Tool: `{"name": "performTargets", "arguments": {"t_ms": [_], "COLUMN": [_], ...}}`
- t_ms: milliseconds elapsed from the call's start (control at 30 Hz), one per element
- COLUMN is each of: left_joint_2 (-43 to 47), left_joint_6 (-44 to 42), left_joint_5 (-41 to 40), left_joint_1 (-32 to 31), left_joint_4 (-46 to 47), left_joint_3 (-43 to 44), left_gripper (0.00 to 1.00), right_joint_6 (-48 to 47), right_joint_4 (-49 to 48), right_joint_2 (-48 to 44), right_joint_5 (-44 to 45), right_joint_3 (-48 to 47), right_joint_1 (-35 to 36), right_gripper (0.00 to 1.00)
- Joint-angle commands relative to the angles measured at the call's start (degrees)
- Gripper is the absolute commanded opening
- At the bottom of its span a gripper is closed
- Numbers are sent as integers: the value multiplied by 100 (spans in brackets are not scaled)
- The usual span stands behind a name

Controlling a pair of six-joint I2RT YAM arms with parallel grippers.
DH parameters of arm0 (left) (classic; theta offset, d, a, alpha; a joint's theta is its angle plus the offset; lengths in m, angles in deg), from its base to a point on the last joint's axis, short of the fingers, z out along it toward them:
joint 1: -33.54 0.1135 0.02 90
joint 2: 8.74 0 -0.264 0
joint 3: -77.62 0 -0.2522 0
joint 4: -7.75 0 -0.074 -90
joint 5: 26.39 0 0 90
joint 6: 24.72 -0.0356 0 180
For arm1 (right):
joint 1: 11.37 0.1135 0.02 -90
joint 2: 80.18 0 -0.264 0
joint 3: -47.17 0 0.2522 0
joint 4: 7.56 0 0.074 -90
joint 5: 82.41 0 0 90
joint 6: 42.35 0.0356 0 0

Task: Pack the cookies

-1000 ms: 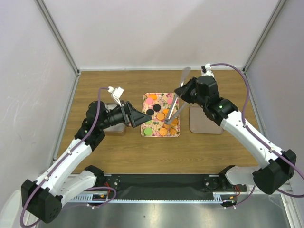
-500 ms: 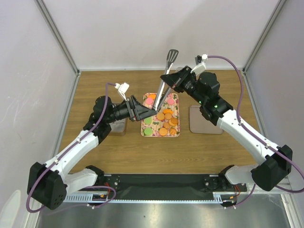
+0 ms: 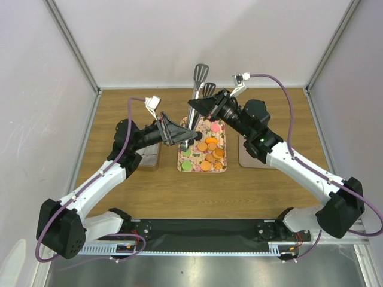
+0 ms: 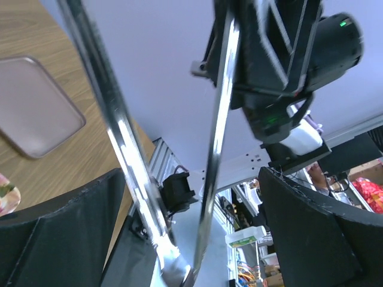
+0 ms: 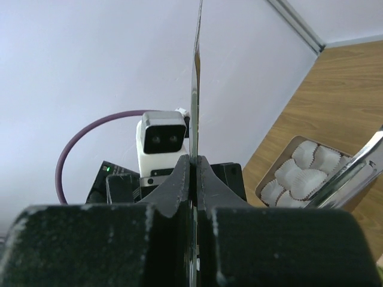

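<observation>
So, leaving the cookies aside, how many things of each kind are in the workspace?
tongs: 1
floral tray: 1
grey tin: 1
grey lid: 1
Total: 4

Left claw spread wide, right claw pinched tight (arms angled inward)

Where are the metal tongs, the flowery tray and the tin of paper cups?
Tongs [image 3: 201, 72]: top view, spatula-shaped tip.
Tray [image 3: 223, 168]: top view, near right corner.
Tin [image 5: 274, 160]: right wrist view, left rim.
</observation>
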Motion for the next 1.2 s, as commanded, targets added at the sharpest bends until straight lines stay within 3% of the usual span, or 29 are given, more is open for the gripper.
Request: {"name": "performTargets", "arguments": {"t_ms": [0, 500, 800, 1167], "left_joint_2": [107, 344, 380, 380], "left_joint_6": [336, 565, 503, 319], "left_joint_5": [54, -113, -184, -175], "left_joint_1": [36, 62, 62, 71], "left_joint_4": [645, 690, 628, 417], "left_joint_3": [143, 64, 64, 125], "left_gripper": [100, 87, 67, 66], "right_joint_6": [-119, -400, -515, -594], "right_joint_4": [-1013, -2156, -2393, -2473], "right_joint_2": [-101, -215, -426, -620], "right_joint_5": [-147, 142, 520, 1083], "right_joint_3": [134, 740, 1013, 1260], "right_joint_1": [119, 655, 778, 840], "right_gripper": [0, 0, 0, 0]}}
